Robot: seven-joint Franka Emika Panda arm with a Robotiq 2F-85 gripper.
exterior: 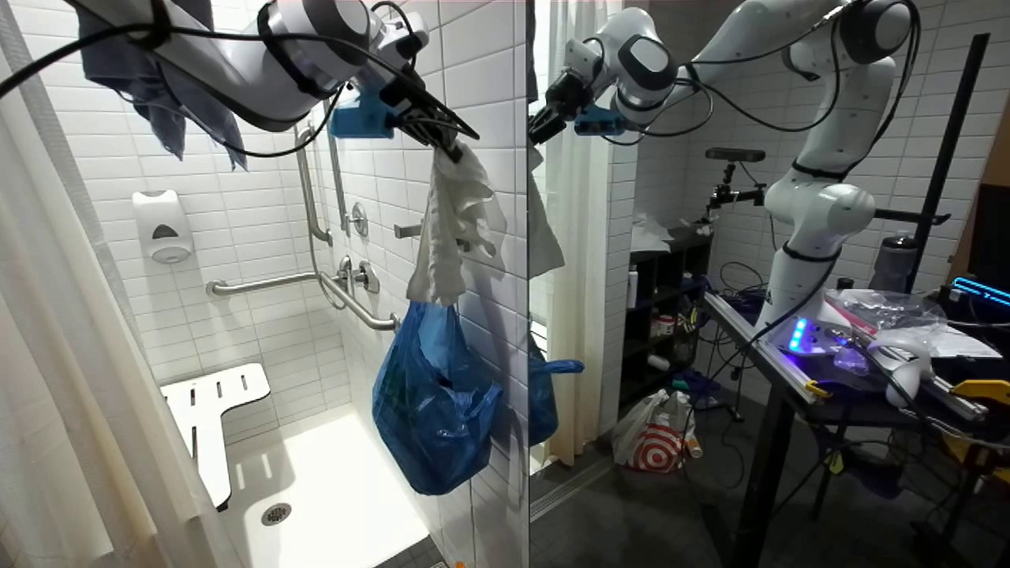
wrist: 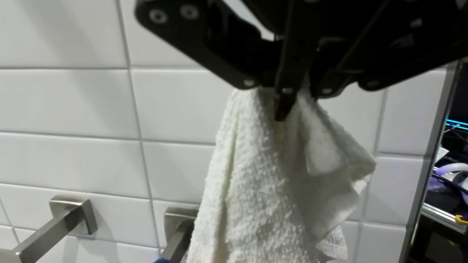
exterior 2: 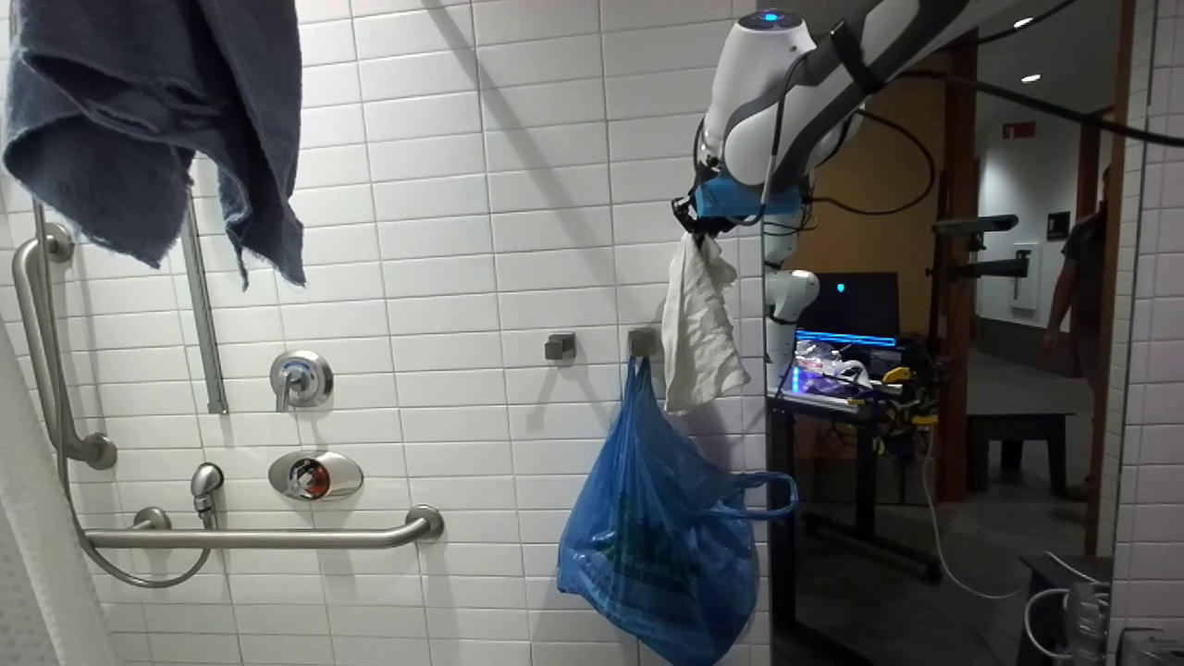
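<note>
The gripper (wrist: 287, 101) is closed tight, with the upper end of one white cloth (wrist: 252, 179) pinched in it. The cloth is held in front of the tiled wall (exterior 2: 518, 231), pointed downward, its long axis near vertical. Two metal hooks (exterior 2: 560, 347) are mounted there; from one, a single blue bag (exterior 2: 657, 536) is suspended. One dark towel (exterior 2: 111, 139) is also seen.

A white tiled wall (exterior 2: 425, 287) beside the tool (exterior 2: 700, 238) carries a metal hook (exterior 2: 642, 341), lower than the tool; a blue plastic bag (exterior 2: 661, 555) hangs from it by one handle. A second hook (exterior 2: 560, 347) sits farther from the tool.
</note>
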